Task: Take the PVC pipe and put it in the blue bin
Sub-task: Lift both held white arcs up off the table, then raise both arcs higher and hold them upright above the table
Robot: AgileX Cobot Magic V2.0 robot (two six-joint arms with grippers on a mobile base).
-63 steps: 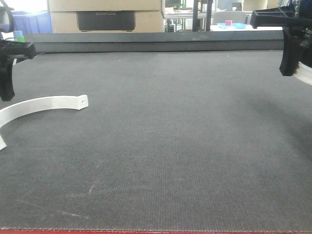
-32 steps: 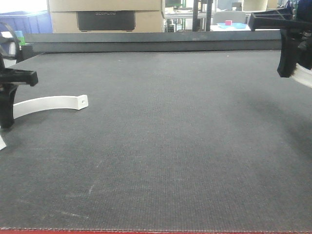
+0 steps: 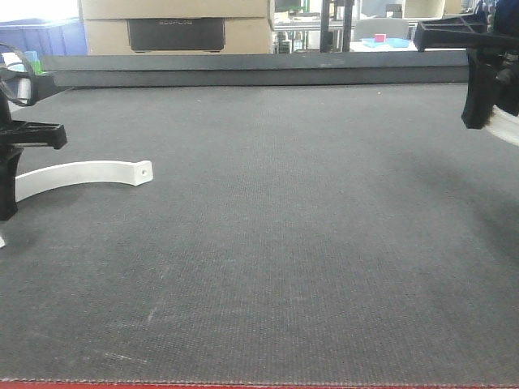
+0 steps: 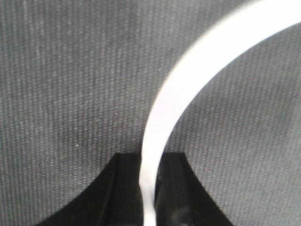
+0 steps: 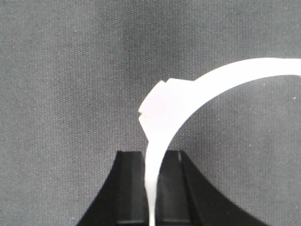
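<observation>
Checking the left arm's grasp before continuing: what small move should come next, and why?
Probably a short straight lift. The left gripper is closed on the curved PVC piece partway along it, but in the front view its free ends sit low at the grey mat, so carrying it sideways now might drag it.

We count two curved white PVC strips: the left strip (image 3: 81, 173) near the grey mat's (image 3: 284, 243) left edge, the right strip (image 3: 508, 127) at its right edge. We count two black grippers, the left gripper (image 4: 149, 188) and the right gripper (image 5: 151, 188), one mat, and one blue bin (image 3: 55, 36) beyond its far left corner.
</observation>
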